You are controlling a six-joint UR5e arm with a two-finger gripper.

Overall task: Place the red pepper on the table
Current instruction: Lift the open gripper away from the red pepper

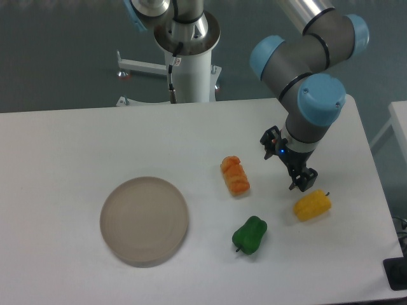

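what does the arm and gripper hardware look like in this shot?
The arm has grey metallic tube links with light-blue round joint caps. The gripper is small and black with two fingers, and a tiny blue light glows at the wrist. A black cable runs down the white mounting column.

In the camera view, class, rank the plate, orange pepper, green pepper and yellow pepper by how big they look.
1. plate, by far the largest.
2. orange pepper, green pepper and yellow pepper: all look about alike, too close to rank.
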